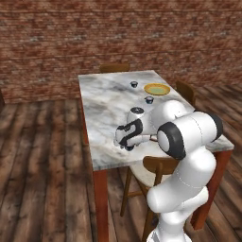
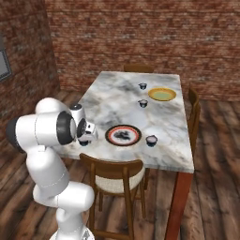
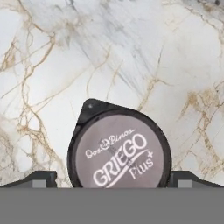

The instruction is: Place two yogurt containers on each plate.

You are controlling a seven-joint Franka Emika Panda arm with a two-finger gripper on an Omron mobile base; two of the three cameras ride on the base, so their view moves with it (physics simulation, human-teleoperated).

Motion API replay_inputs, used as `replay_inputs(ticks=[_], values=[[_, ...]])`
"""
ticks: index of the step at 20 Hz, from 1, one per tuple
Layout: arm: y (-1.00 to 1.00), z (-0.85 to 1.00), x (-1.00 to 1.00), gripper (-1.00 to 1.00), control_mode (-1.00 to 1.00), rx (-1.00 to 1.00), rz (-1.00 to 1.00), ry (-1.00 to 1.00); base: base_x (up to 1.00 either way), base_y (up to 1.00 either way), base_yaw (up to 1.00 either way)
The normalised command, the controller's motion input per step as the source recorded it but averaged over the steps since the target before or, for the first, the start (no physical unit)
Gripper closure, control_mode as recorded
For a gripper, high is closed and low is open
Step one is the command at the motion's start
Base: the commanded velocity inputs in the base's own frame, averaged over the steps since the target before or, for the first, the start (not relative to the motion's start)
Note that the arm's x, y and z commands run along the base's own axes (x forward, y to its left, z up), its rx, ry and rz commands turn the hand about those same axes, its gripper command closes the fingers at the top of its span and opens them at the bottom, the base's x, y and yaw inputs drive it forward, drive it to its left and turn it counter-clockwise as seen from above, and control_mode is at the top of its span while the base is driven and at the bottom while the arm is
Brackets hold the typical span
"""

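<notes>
My gripper [image 3: 113, 180] points down at the near left part of the marble table [image 2: 112, 101] and stands open, one finger on each side of a yogurt container [image 3: 119, 153] with a grey "Griego" lid. The same container [image 2: 84, 142] rests on the tabletop under the gripper [image 2: 86, 137], left of the red-rimmed plate [image 2: 123, 135]. Another yogurt container [image 2: 151, 140] stands right of that plate. Two more [image 2: 143, 103] [image 2: 142, 86] stand near the yellow-orange plate [image 2: 162, 94] at the far right. Both plates hold nothing. In the left base view the gripper [image 1: 126, 144] hangs low over the table's near edge.
A wooden chair [image 2: 115, 176] is tucked in at the near side, right below the gripper. More chairs stand at the far end [image 1: 114, 67] and the right side [image 2: 193, 110]. A brick wall [image 1: 118, 33] closes the back.
</notes>
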Motion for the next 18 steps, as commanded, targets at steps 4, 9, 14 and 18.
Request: replay_inputs(ticks=[4,9,14,18], values=[[0.00,-0.13,0.11,-1.00,-1.00,0.00,0.00,0.00,0.00,0.00,0.00],[0.00,-0.01,0.04,-1.00,-1.00,0.00,0.00,0.00,0.00,0.00,0.00],[-0.02,0.01,0.06,1.00,-1.00,0.00,0.00,0.00,0.00,0.00,0.00],[-0.29,0.40,-0.03,1.00,-1.00,0.00,-0.02,-0.12,0.00,0.00,0.00]])
